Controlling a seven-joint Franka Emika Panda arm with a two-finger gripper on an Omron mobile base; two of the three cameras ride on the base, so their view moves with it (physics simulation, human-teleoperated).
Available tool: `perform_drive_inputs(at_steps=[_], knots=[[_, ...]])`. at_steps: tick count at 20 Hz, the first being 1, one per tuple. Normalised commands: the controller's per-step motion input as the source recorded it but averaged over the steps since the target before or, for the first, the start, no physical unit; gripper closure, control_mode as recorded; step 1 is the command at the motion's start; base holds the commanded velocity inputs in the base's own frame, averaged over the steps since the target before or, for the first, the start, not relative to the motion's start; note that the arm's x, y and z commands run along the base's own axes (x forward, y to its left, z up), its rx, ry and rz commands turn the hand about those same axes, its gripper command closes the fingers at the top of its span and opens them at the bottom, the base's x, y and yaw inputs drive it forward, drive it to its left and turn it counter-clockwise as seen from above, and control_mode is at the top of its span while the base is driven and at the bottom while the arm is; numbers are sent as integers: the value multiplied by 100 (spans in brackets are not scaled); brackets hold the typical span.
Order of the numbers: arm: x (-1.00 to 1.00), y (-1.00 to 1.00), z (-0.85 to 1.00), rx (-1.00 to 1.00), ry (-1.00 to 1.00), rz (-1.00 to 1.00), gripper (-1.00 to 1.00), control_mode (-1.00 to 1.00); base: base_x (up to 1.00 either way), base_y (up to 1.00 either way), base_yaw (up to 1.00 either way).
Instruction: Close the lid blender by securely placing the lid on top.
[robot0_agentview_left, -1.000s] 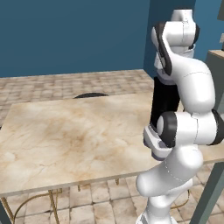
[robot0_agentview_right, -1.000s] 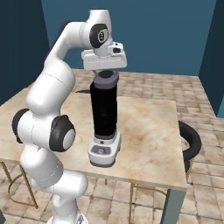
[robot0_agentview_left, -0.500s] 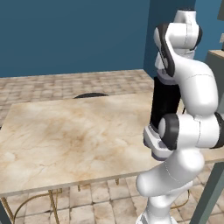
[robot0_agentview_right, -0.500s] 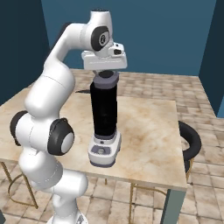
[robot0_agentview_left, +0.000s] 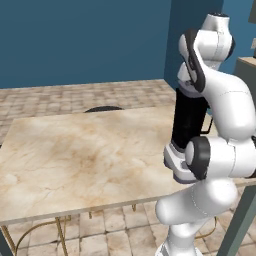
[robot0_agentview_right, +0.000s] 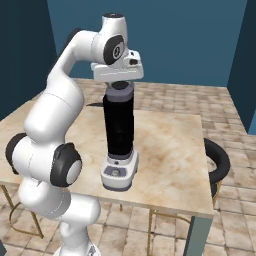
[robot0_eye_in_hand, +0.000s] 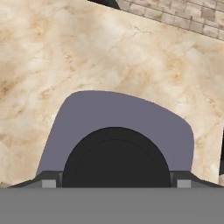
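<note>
The blender (robot0_agentview_right: 119, 131) stands on the marble table (robot0_agentview_right: 172, 150), a tall black jar on a light grey base with a button panel. The greyish-lavender lid (robot0_agentview_right: 120, 91) rests level on the jar's mouth. My gripper (robot0_agentview_right: 119, 84) hangs straight down over it, open over the lid's dark round centre. In the hand view the lid (robot0_eye_in_hand: 87, 118) sits very close, and a fingertip (robot0_eye_in_hand: 49, 183) is on each side of the dark centre, with the gripper (robot0_eye_in_hand: 114, 183) right above it. In the left base view my arm covers part of the blender (robot0_agentview_left: 188, 120).
The blender's base stands near the table's front edge (robot0_agentview_right: 150, 202). A black round stool (robot0_agentview_right: 218, 161) is off the table's right side, and another stool's seat (robot0_agentview_left: 102, 108) shows beyond the far edge in the left base view. Bare marble (robot0_agentview_left: 75, 155) stretches to the left.
The hand has sunk slightly toward the lid, and the arm's elbow has shifted a little. The lid stays on the jar's top throughout.
</note>
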Motion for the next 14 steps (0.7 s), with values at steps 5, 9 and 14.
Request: perform_drive_inputs(at_steps=[5, 9, 14], knots=[[5, 0, -20, 0, 0, 11, 100, -100, 0, 0, 0], [33, 0, -18, 0, 0, 3, 100, -100, 0, 0, 0], [43, -1, -5, 0, 0, 0, 100, -100, 0, 0, 0]])
